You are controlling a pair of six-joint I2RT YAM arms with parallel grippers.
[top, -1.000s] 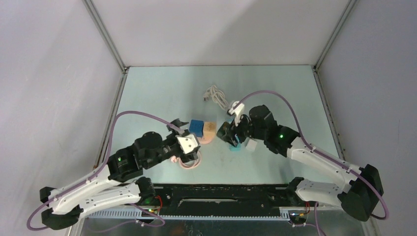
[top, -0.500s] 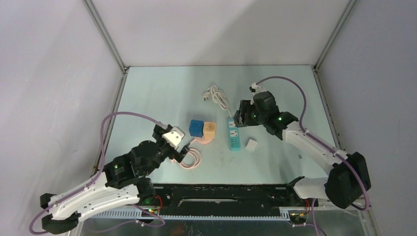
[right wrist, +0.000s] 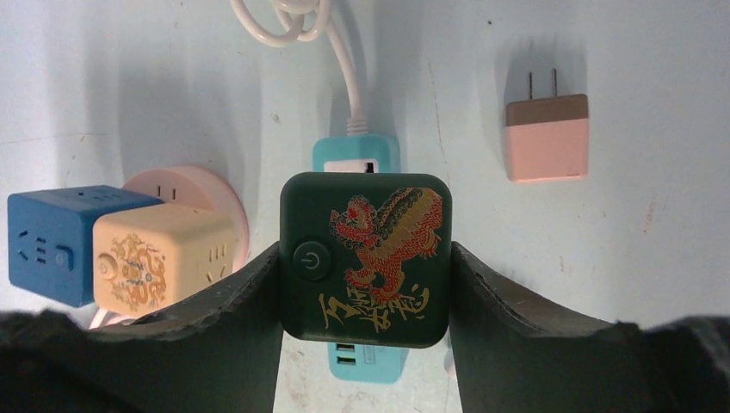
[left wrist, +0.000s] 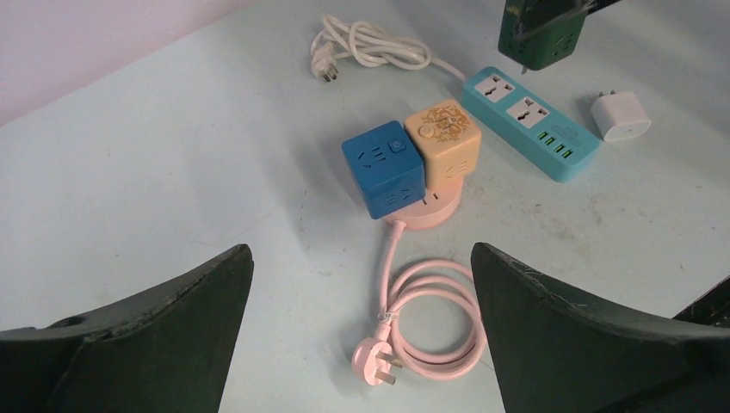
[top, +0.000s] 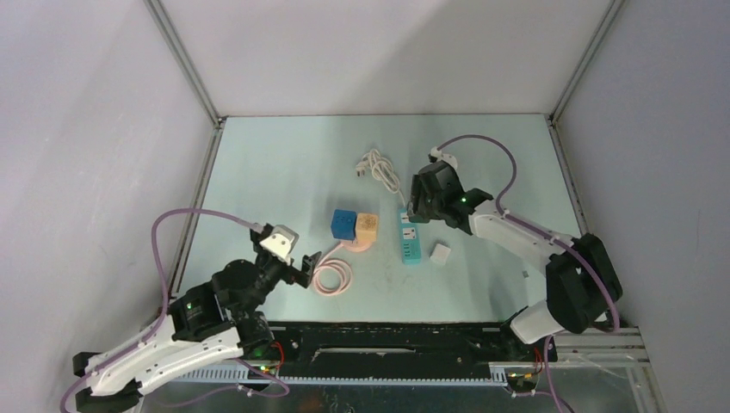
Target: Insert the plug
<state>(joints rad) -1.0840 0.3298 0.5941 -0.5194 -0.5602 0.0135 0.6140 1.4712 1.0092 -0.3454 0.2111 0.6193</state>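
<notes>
My right gripper (right wrist: pixel 364 288) is shut on the plug, a dark green cube (right wrist: pixel 364 258) with a red dragon and a power button on its face. The cube hangs over the far end of the teal power strip (right wrist: pixel 366 366), and whether they touch cannot be told. In the top view the right gripper (top: pixel 423 200) sits above the far end of the strip (top: pixel 410 243). The left wrist view shows the green cube (left wrist: pixel 542 34) just above the strip (left wrist: pixel 529 125). My left gripper (left wrist: pixel 361 249) is open and empty, back from the coiled pink cable (left wrist: pixel 430 318).
A blue cube (left wrist: pixel 383 168) and a beige cube (left wrist: pixel 443 138) sit on a round pink socket base (left wrist: pixel 430 211) left of the strip. A small white adapter (top: pixel 440 255) lies right of it. The strip's white cord (top: pixel 379 168) is bundled behind.
My right gripper has carried the green cube from the strip's near part toward its far end. The left arm has drawn back toward the near left, uncovering the pink cable coil.
</notes>
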